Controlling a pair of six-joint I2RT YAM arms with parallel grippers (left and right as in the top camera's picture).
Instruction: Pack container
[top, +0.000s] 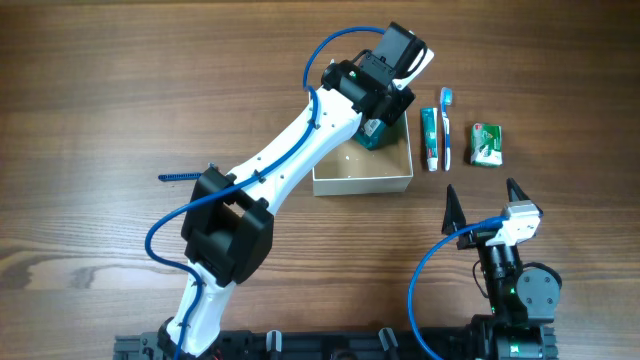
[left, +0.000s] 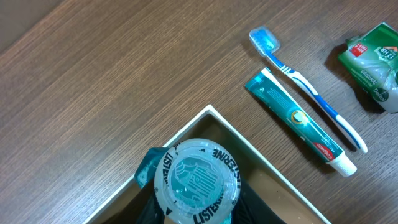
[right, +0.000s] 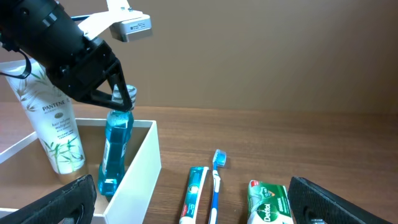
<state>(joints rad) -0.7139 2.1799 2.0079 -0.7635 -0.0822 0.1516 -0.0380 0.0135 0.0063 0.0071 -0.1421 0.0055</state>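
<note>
Container (top: 360, 184): mid-table, open top upward. The left gripper (right: 121, 98) stands directly above its far side, jaws narrowed on the cap of a blue mouthwash bottle (right: 116, 146). The bottle's long axis is vertical and its base is inside, just beside the right wall; whether it rests on the floor cannot be told. A shampoo bottle (right: 56, 130) stands upright beside it. The right gripper (top: 481, 187), jaws wide and empty, is nearer the toothpaste (top: 430, 140), toothbrush (top: 447, 125) and green packet (top: 486, 143), which lie flat on the wooden table (top: 120, 80) just right of the box.
</note>
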